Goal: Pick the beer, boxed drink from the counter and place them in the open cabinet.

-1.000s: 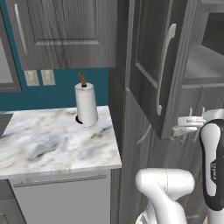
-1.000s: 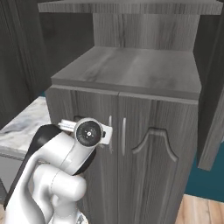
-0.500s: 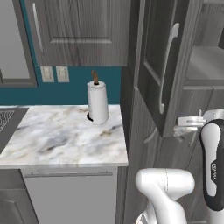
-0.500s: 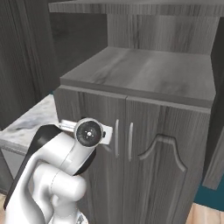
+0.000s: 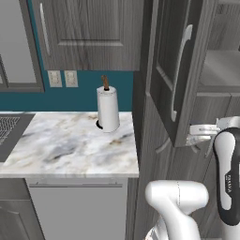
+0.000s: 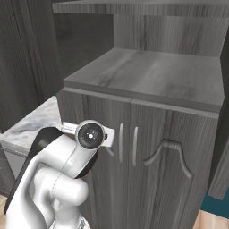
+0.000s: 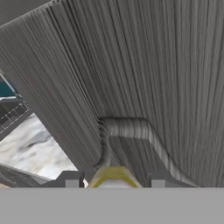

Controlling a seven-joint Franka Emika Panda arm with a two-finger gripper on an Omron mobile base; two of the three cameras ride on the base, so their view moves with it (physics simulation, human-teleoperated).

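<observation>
One open cabinet [image 6: 147, 76] stands before me, its grey shelf bare. My claw [image 7: 113, 179] is narrow and grips the boxed drink [image 7: 113, 177], its yellow top between my fingers [image 7: 70, 179], close to a dark lower door.

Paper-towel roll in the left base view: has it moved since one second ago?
No. The paper-towel roll stands at the same back corner of the marble worktop; only the camera shifted.

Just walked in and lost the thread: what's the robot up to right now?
The arm is parked in front of the tall dark grey unit, its hand close to a lower door. A pale yellow carton top, apparently the boxed drink, sits between the fingers. Above, the open cabinet shelf is bare. A paper-towel roll stands on the marble worktop.
</observation>
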